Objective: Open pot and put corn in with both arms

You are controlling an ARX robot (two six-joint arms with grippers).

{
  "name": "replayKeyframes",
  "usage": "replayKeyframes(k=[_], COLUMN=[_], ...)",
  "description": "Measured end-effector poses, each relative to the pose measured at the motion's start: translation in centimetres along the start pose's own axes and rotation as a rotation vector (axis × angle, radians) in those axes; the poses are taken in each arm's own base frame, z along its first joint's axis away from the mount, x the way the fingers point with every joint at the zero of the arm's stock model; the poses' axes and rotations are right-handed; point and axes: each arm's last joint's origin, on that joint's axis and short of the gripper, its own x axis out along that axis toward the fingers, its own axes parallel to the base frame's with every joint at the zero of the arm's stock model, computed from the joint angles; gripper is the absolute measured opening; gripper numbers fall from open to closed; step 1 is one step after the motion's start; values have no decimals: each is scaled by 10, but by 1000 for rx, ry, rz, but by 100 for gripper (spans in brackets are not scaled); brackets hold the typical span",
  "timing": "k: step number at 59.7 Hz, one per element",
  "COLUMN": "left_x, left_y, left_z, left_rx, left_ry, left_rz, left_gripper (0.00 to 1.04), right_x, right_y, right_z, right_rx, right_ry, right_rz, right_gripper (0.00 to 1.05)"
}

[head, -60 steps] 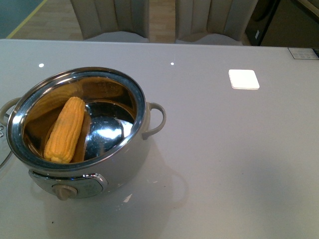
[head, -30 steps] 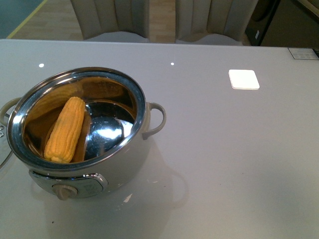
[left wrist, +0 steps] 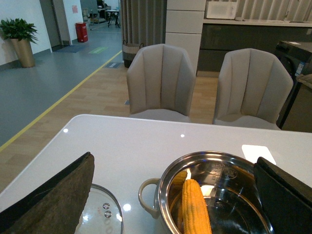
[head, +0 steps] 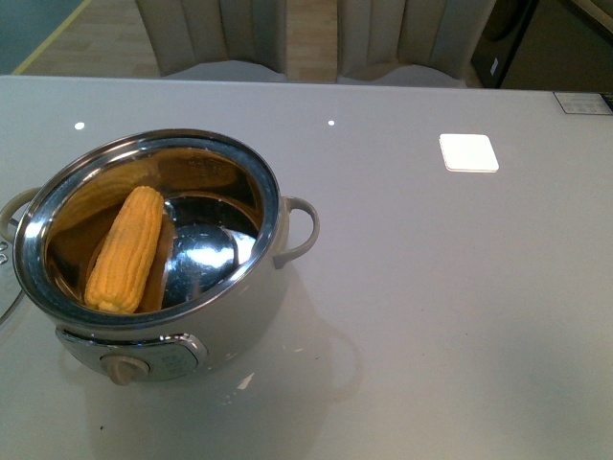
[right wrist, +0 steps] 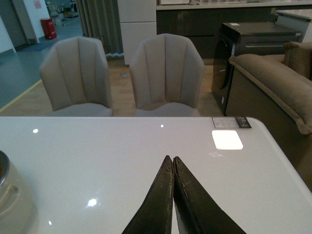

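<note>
Table: glossy white top, ceiling lights mirrored as bright spots.
Chairs: two beige padded chairs at the far edge.
Floor: light wood near the chairs, grey beyond a yellow line, left of frame.
Upper left: potted plant, red bin.
Right: brown sofa, dark cabinets.

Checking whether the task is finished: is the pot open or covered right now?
Open. The pot has no cover on its steel rim, the corn lies exposed inside, and the glass lid rests on the table beside it.
</note>
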Motion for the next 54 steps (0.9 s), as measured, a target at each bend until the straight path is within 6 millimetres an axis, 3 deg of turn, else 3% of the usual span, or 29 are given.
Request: replayKeyframes(k=[9,34,54], left_x=[0,0,0], left_y=[0,0,0], left_z=[0,0,0], left_rx=[0,0,0], left_ry=[0,0,0], left_rz=[0,0,0], left_gripper=[98,98,98], right_x=[-11,-11,-11], right_y=[0,0,0], right_z=[-3,-3,-3], right_rx=[0,-1,-2], right_ry=[7,5,5], right_rz=[1,0,1], right_gripper=[2,3,60])
